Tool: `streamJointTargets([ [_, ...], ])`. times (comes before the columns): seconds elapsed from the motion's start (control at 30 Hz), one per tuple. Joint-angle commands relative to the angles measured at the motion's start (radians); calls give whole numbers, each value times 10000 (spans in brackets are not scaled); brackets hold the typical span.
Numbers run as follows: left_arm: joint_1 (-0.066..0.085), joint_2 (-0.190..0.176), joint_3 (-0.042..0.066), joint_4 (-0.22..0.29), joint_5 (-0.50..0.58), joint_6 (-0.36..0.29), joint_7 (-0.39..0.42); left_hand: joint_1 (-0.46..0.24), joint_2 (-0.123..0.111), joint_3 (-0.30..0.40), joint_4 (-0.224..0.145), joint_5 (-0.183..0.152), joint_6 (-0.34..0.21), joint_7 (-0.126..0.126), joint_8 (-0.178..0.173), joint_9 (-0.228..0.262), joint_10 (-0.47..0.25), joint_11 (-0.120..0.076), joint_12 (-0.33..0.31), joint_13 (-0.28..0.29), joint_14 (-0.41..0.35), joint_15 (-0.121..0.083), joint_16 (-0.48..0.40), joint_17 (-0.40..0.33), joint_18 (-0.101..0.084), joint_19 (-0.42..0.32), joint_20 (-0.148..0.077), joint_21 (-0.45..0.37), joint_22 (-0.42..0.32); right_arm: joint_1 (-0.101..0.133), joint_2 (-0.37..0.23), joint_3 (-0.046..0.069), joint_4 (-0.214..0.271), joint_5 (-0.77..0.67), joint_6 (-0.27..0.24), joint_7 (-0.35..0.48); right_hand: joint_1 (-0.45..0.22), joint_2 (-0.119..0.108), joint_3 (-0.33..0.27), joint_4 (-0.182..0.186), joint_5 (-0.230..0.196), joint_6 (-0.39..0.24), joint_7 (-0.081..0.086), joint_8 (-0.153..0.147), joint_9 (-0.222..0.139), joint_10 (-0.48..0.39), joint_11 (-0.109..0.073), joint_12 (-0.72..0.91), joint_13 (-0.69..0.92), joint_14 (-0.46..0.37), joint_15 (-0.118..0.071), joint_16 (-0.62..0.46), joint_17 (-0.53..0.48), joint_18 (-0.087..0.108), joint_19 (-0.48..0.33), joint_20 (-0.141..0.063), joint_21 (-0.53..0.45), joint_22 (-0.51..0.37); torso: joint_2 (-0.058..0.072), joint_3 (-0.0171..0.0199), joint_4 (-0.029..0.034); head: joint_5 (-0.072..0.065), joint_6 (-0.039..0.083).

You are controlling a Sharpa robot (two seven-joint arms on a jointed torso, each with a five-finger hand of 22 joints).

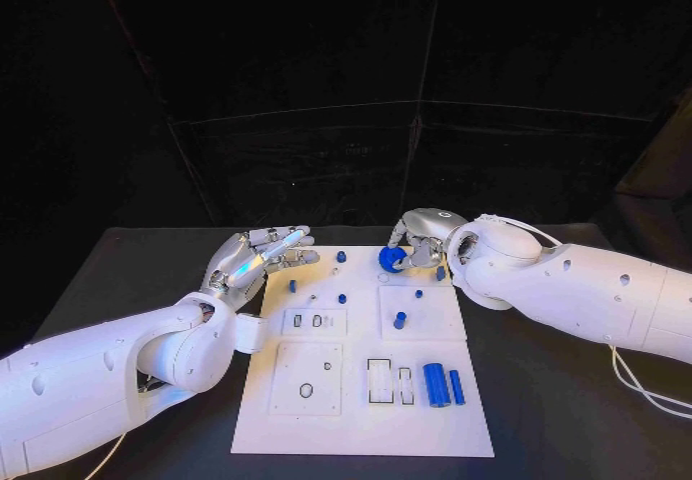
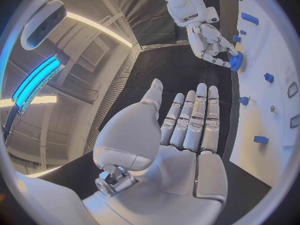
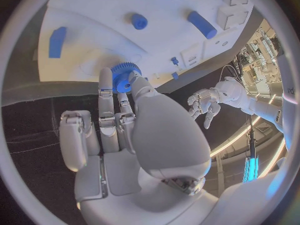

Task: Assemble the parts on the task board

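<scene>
The white task board lies in the middle of the black table. My right hand hovers over the board's far right corner and pinches a blue gear between thumb and fingers; in the right wrist view the gear sits at the fingertips of that hand, just above the board. My left hand floats at the board's far left edge, palm sideways and holding nothing. In the left wrist view its palm shows bare, with the right hand and gear beyond it.
Two blue cylinders lie side by side at the board's near right. Several small blue pegs stand on its far half. Recessed plates and slots fill the near half. A white cable trails under the right arm.
</scene>
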Motion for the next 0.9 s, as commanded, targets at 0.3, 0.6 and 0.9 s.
streamJointTargets([
  [0.3, 16, -119, 9, 8, -50, 80, 119, 27, 65, -9, -69, 29, 72, 259, -49, -9, -28, 19, -35, -15, -22, 47, -34, -14, 66, 78, -12, -26, -11, 32, 785, 12, 369, -396, -836, -513, -563, -162, 250, 136, -86, 454, -230, -111, 53, 539, -39, 21, 1961, 177, -79, -8, -8, -68, 1034, -52, 53, 2633, 14, -21, 56, 58, 42],
  [0.6, 21, -147, 11, 13, -50, 59, 135, 30, 72, -5, -74, 29, 77, 256, -52, -8, -23, 17, -37, -13, -23, 47, -41, -16, 65, 79, -12, -31, -15, 25, 1865, -50, -334, -598, -367, -743, -677, -190, 327, 136, -114, 392, -204, -197, 30, 483, -21, -26, 1892, 186, -69, -6, -7, -68, 1034, -45, 53, 2633, 24, -13, 45, 116, 43],
  [0.9, 25, -139, 11, 7, -50, 55, 134, 30, 72, -5, -74, 29, 77, 256, -52, -8, -23, 17, -37, -13, -23, 47, -41, -16, 65, 79, -12, -31, -15, -13, 2406, -88, -840, -790, -25, -956, -717, -196, 422, 99, -103, 331, -179, -273, 12, 429, -2, -71, 1829, 187, -59, -8, -8, -68, 1034, -36, 53, 2633, 22, 3, 22, 163, 19],
])
